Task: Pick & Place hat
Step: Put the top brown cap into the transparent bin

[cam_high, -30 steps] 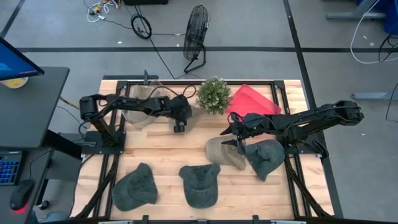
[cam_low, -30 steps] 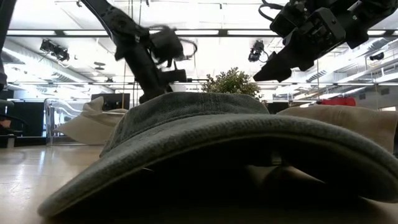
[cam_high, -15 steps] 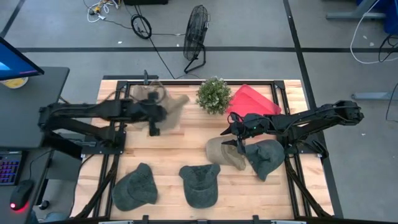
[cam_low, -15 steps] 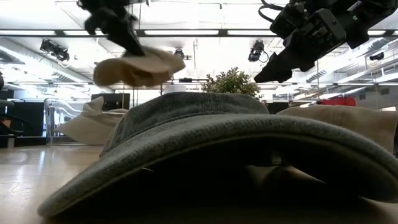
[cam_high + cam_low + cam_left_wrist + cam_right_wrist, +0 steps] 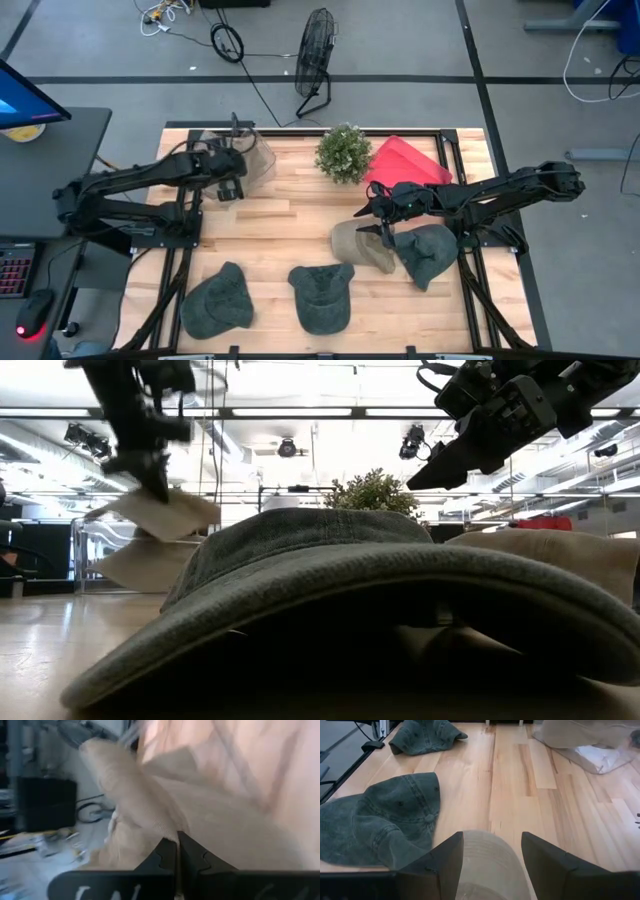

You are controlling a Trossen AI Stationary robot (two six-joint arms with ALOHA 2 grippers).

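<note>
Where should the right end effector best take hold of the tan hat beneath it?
Probably the tan hat's soft crown, from straight above: it lies dome-up on the table, and the open right end effector hovers over it, fingers straddling the dome in the right wrist view.

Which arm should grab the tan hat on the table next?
Right. Its hand hovers open directly over the tan hat; the left hand is far off by the bin, shut on another hat.

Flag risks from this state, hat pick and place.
Left gripper pinches only a thin fold of the beige hat over the clear bin; it could slip out early. Right gripper hangs open over the tan hat, which overlaps a green hat; closing might drag both.
</note>
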